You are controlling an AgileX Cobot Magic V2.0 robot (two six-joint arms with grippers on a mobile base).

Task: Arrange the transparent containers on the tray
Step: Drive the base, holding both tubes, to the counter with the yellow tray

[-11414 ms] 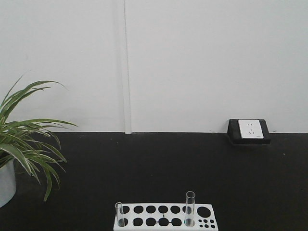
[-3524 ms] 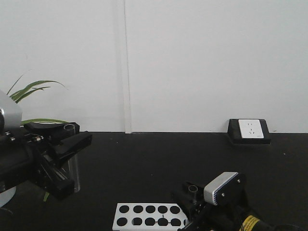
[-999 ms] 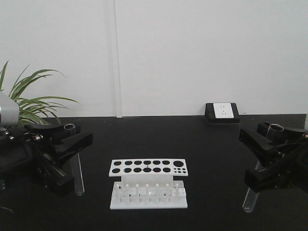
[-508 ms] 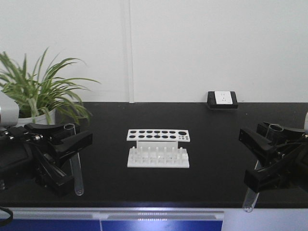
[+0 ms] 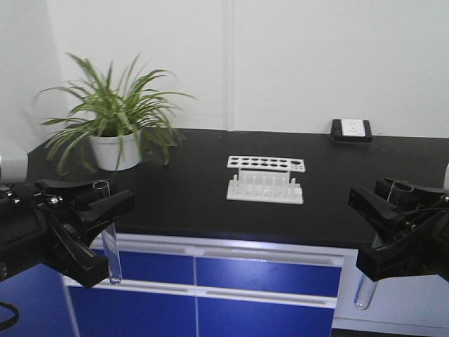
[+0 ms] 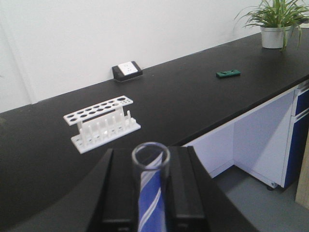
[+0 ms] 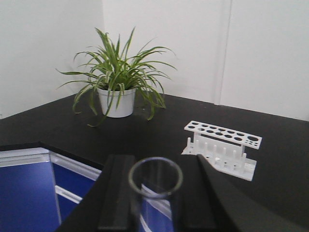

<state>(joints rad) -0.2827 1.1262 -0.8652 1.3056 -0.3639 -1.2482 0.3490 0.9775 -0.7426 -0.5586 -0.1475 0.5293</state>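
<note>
The left gripper (image 5: 105, 217) has its jaws shut on one tube (image 5: 112, 263), upright, rim up. The right gripper (image 5: 375, 225) has its jaws clamping the other tube (image 5: 363, 295), rim up, slightly tilted. Both tubes hang before the surface's (image 5: 196, 200) front edge.

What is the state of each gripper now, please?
The left gripper is closed, holding the first test tube.
The right gripper is closed, holding the second test tube.
</note>
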